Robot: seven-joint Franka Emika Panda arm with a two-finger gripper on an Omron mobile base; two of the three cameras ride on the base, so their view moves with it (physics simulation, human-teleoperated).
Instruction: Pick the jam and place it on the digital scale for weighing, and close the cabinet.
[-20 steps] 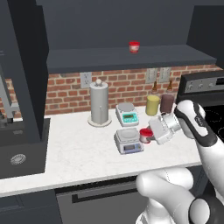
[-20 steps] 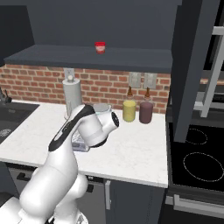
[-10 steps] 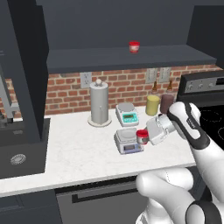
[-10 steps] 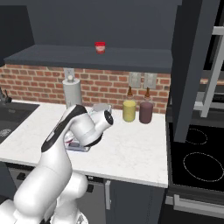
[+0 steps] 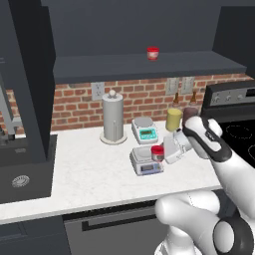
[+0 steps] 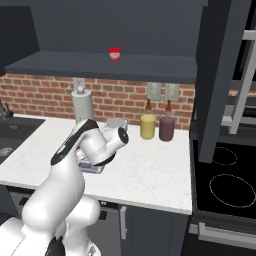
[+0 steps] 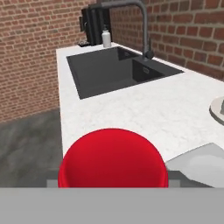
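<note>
Jaws are closed on the jam (image 5: 157, 152), which you hold just over the right edge of the digital scale (image 5: 146, 162) in the left base view. The gripper (image 5: 163, 151) reaches in sideways from the right, with the forearm bent down from the elbow near the stove. A second red jar (image 5: 153, 53) stands on the open shelf above, and the other scale (image 5: 145, 130) with the green display is behind; do not mix them.

From the right base view, the arm folds over the counter (image 6: 150, 170) and its wrist covers most of the scale, so you cannot check the placement there.

From the hand view, the red lid of the jam (image 7: 113, 159) sits close before the camera, with the sink (image 7: 118, 70) far behind. I think you should bring the jar to the middle of the plate, lower it until it rests flat, and only then release. The cabinet is left to close.
</note>
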